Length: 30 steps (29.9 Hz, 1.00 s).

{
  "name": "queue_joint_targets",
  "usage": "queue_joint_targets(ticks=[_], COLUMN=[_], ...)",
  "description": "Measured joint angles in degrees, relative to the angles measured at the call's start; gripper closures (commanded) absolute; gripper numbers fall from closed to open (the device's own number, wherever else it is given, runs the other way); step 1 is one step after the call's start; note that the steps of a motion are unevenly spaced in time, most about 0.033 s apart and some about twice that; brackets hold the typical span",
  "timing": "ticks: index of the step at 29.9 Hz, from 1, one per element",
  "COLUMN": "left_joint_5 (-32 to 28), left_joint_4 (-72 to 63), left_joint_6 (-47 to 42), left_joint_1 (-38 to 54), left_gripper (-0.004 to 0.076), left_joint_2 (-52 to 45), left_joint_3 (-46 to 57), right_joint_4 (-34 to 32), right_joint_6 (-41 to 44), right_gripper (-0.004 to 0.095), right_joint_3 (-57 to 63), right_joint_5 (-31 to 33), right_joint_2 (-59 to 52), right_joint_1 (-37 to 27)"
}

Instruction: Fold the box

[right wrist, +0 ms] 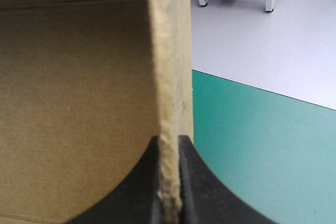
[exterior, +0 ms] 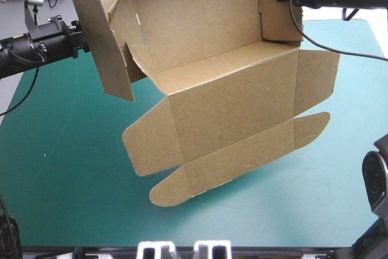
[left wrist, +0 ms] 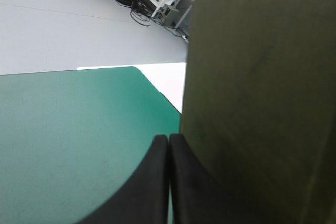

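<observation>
High view first: the box is up off the table, hanging open between my two arms, with its lid panel and rounded flaps drooping toward the teal-green cover. The left jaws sit at the box's left side flap, the right jaws at its right wall. Left wrist view: jaws nearly pressed together, holding nothing, beside the brown board as far as I can tell. Right wrist view: jaws clamped on the box's wall edge, plain as day.

Quick count: one brown box, one teal-green table, a left gripper and a right gripper, two black fingers each.
</observation>
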Motion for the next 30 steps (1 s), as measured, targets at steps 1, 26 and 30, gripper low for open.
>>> queue_joint_targets(ticks=[1,26,30], left_joint_5=[0.1,-1.3,-1.3], left_joint_4=[-0.1,0.8,1.3], left_joint_6=[0.0,2.2,2.2], left_joint_1=[-0.5,-11.7,-11.7], left_gripper=[0.0734,0.0482,0.0291], left_joint_2=[-0.3,-0.6,-0.6], left_joint_3=[0.0,-0.1,-0.1], right_joint_4=[0.0,-1.5,-2.1], right_joint_6=[0.0,0.3,0.3], right_gripper=[0.0931,0.0931,0.0931], right_joint_3=[0.0,0.0,0.0], right_joint_5=[-0.2,-1.3,-1.4], right_joint_2=[0.2,4.5,4.6], right_joint_1=[0.0,0.0,0.0])
